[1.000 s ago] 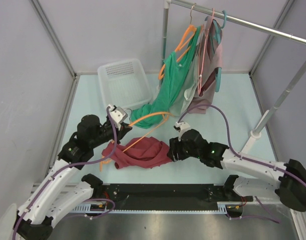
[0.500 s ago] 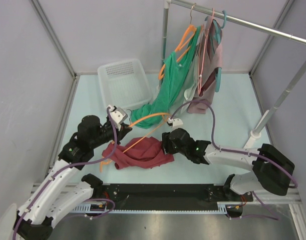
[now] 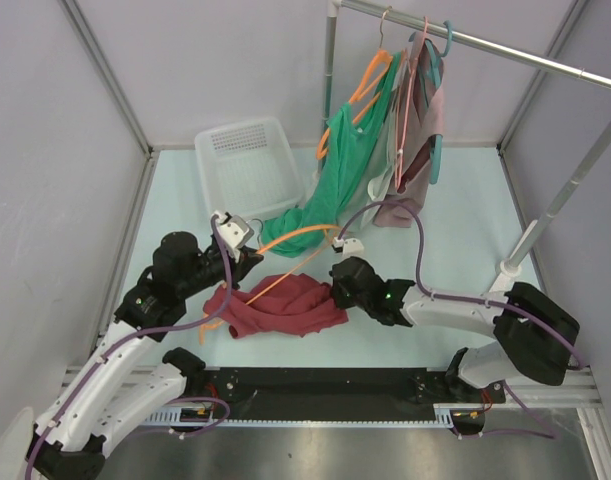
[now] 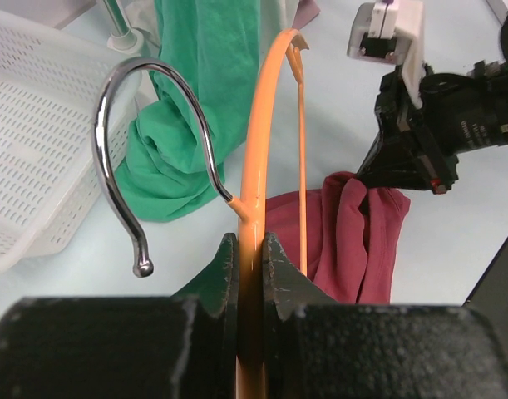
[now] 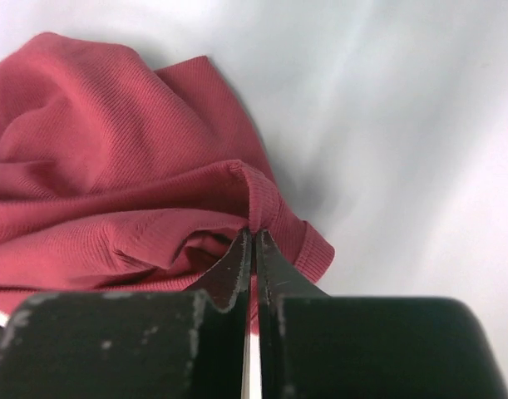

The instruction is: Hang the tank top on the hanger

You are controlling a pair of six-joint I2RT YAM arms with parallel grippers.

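Note:
The maroon tank top (image 3: 280, 305) lies crumpled on the table between the two arms. My right gripper (image 3: 336, 288) is at its right edge. In the right wrist view that gripper (image 5: 252, 233) is shut on a raised fold of the tank top's ribbed hem (image 5: 262, 195). My left gripper (image 3: 247, 263) holds the bare orange hanger (image 3: 300, 235) over the tank top's upper left. In the left wrist view the jaws (image 4: 250, 243) are shut on the hanger's orange neck (image 4: 263, 125), just below the metal hook (image 4: 99, 141), and the tank top (image 4: 353, 233) shows beyond.
A white mesh basket (image 3: 247, 165) stands at the back left. A long green garment (image 3: 330, 195) hangs from the rail (image 3: 485, 45) down onto the table, beside a pale pink garment (image 3: 425, 120) and a teal hanger (image 3: 437, 150). The rail's stand (image 3: 515, 265) is at the right.
My right gripper has moved left to the tank top's right edge and shut on its hem. The left gripper and the hanger have stayed put.

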